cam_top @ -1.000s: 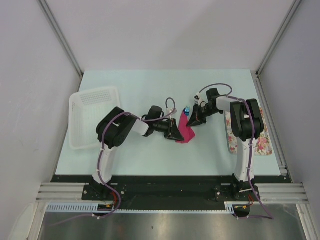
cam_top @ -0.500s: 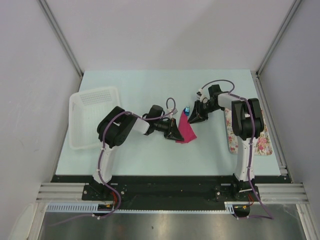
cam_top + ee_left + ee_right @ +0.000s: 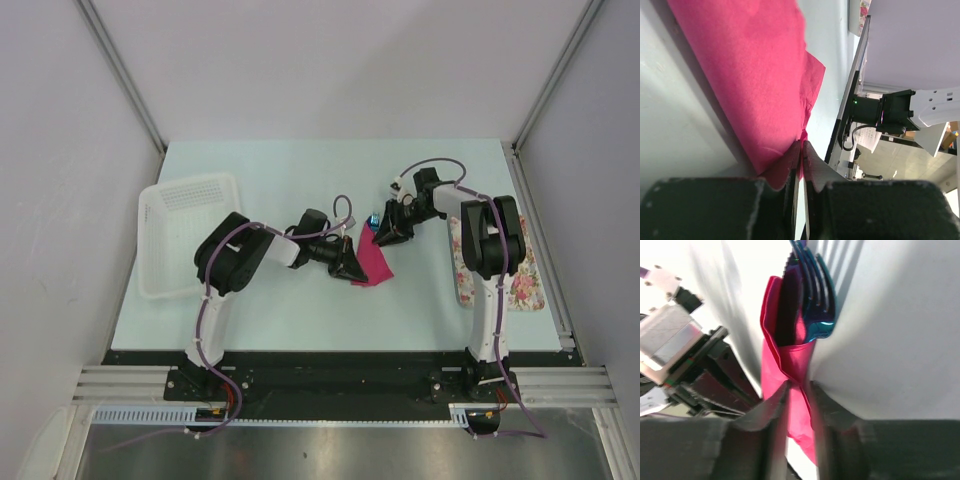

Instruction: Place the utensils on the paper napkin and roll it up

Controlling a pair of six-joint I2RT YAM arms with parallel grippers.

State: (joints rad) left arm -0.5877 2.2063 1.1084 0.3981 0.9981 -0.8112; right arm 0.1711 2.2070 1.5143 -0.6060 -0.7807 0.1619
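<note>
At mid-table, my left gripper [image 3: 802,150] pinches a corner of the napkin [image 3: 372,262] and my right gripper [image 3: 799,390] sits slightly open around its wrapped end, with the fold around the utensils [image 3: 812,290], whose tips poke out. The basket [image 3: 170,250] shows nothing inside. The tray [image 3: 525,285], where visible, carries nothing.

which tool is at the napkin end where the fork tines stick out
The right tool, straddling the napkin just below the blue fork tines; the left tool pinches a bare edge.
</note>
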